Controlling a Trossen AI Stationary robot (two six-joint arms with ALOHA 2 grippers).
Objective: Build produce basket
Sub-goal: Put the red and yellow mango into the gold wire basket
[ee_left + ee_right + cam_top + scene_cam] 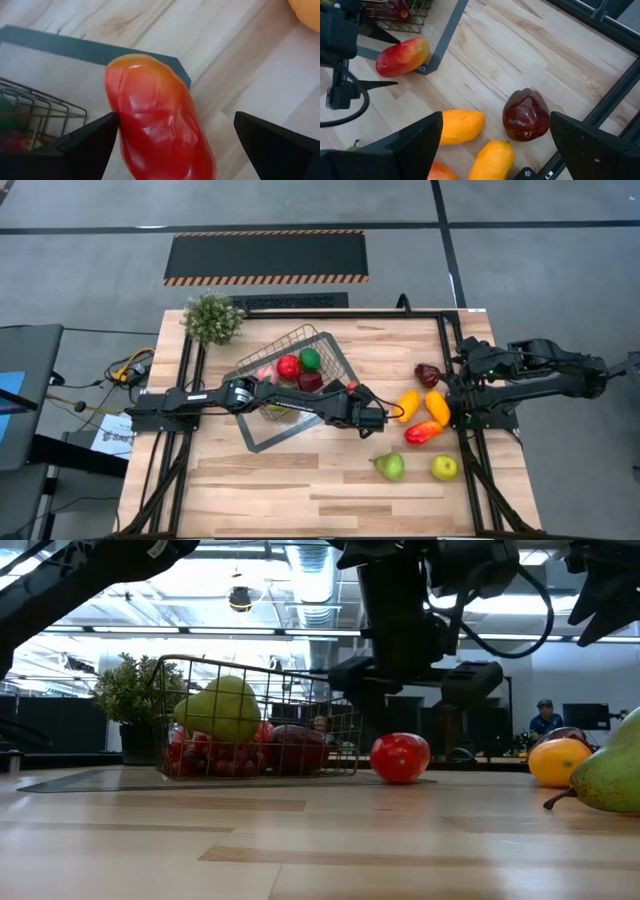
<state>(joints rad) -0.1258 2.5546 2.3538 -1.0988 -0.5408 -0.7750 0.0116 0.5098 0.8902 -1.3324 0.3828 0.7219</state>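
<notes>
text: white lettering on grey tray [441, 47] corner, too small to read | paper label [112, 437] left of worktop: partial "SA", rest unreadable

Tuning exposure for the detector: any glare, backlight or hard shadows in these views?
High view: even light on the table, only soft shadows. Low view: bright ceiling lights behind leave the dark arm a silhouette. Left wrist view: broad sheen on the red piece. Right wrist view: small highlights on the dark red piece.
</notes>
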